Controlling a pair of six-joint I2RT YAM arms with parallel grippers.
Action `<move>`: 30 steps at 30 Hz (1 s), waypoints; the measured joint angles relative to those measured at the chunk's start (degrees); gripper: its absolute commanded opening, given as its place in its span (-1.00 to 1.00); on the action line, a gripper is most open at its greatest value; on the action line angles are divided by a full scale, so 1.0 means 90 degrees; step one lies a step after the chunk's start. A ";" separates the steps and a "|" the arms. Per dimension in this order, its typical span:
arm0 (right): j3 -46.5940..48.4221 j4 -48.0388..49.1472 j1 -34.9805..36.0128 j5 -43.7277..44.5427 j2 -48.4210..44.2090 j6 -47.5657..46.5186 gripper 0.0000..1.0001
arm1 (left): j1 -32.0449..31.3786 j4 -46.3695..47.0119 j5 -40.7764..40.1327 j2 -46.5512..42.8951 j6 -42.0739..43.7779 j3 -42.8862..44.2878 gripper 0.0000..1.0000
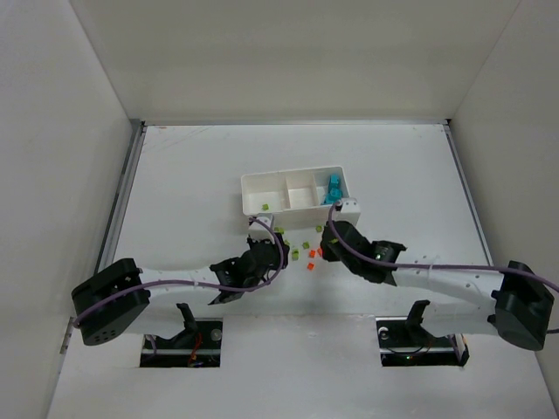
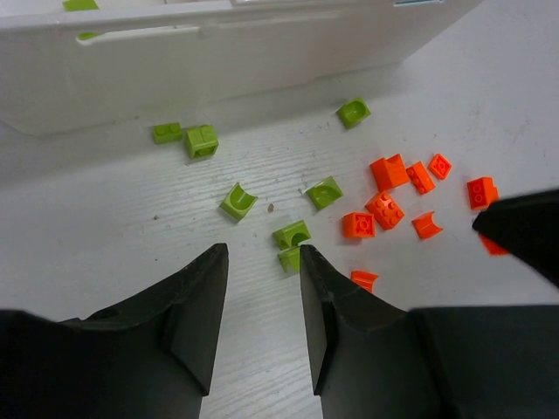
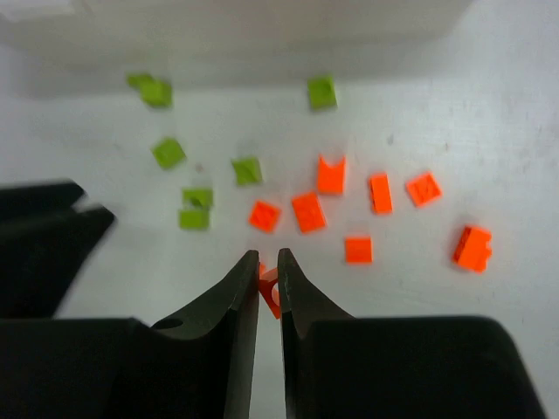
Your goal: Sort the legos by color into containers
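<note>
— Fingers [image 3: 229, 305] on the right gripper [image 3: 269, 260]?
— Pinched shut on an orange lego [image 3: 270, 295], arm stretched low, just near of the white tray [image 1: 262, 202].
— And the left gripper [image 2: 262, 255]?
— Hung narrowly parted by green legos [image 2: 291, 234].

The right gripper [image 3: 269, 258] pinches one orange lego [image 3: 271, 293] between its fingers [image 3: 218, 323]; more orange legos [image 3: 307, 211] and green legos [image 3: 168, 153] lie scattered on the surface [image 3: 489, 105] beyond.
</note>
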 measured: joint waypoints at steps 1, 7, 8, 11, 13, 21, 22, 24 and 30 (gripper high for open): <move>0.0194 0.0070 -0.0126 -0.0017 0.0032 -0.0148 -0.63 | -0.0015 0.0000 0.0000 0.0000 -0.0007 0.0000 -0.31; 0.1421 0.1183 -0.1078 -0.0277 0.0894 -0.0957 -0.60 | -0.0090 0.0000 -0.0046 -0.0007 -0.0107 0.0000 -0.32; 0.1588 0.1355 -0.1217 -0.0345 0.1127 -0.1049 -0.60 | -0.0126 0.0000 -0.0063 -0.0007 -0.0119 0.0000 -0.32; 0.1970 0.1739 -0.1528 -0.0493 0.1804 -0.1243 -0.54 | -0.0272 0.0005 -0.0131 0.0070 -0.0153 0.0002 -0.32; 0.2137 0.1868 -0.1622 -0.0563 0.2171 -0.1307 -0.35 | -0.0342 0.0005 -0.0192 0.0231 -0.0158 0.0015 -0.32; 0.2067 0.2268 -0.1654 -0.0658 0.2416 -0.1438 -0.02 | -0.0401 0.0000 -0.0362 0.0945 -0.0155 0.0284 -0.32; 0.1911 0.2353 -0.1639 -0.0656 0.2246 -0.1440 -0.07 | -0.0408 0.0000 -0.0372 0.0998 -0.0153 0.0345 -0.32; 0.1457 0.2511 -0.1574 -0.0619 0.1763 -0.1416 -0.17 | -0.0447 0.0002 -0.0386 0.1129 -0.0151 0.0476 -0.32; -0.0209 0.2718 -0.0959 -0.0357 0.0316 -0.1049 -0.24 | -0.0566 0.0007 -0.0403 0.1715 -0.0107 0.0877 -0.33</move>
